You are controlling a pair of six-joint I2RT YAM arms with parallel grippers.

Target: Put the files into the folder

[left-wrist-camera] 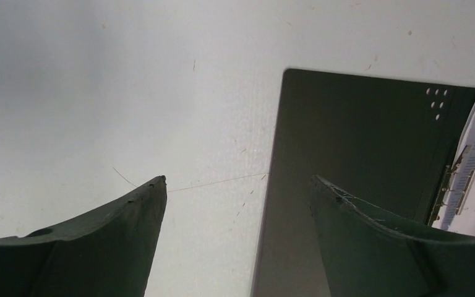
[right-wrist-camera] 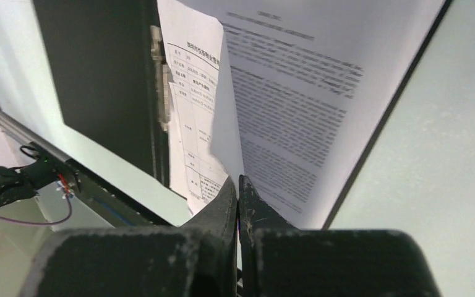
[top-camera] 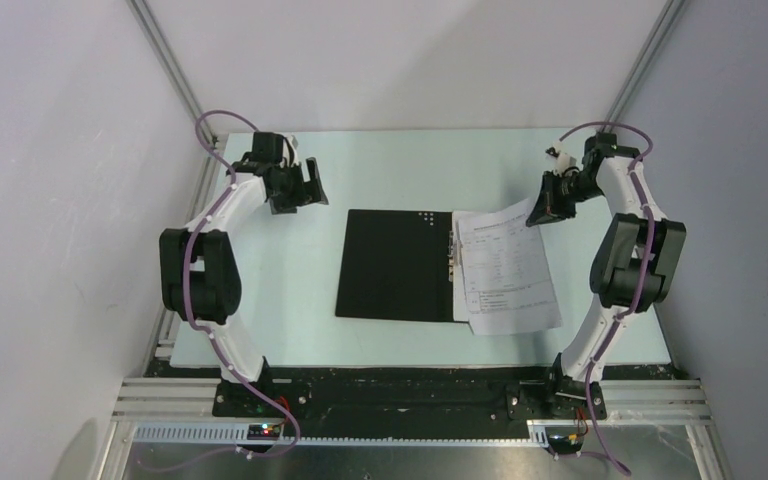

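Pale tabletop (top-camera: 260, 300): right gripper (right-wrist-camera: 239, 182) pinches a sheet (right-wrist-camera: 297, 93) over the folder (top-camera: 395, 265), left gripper (left-wrist-camera: 238, 182) gapes alongside; laying it flat seems next.

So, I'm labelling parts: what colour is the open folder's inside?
The folder is black inside, clearest in the top external view.
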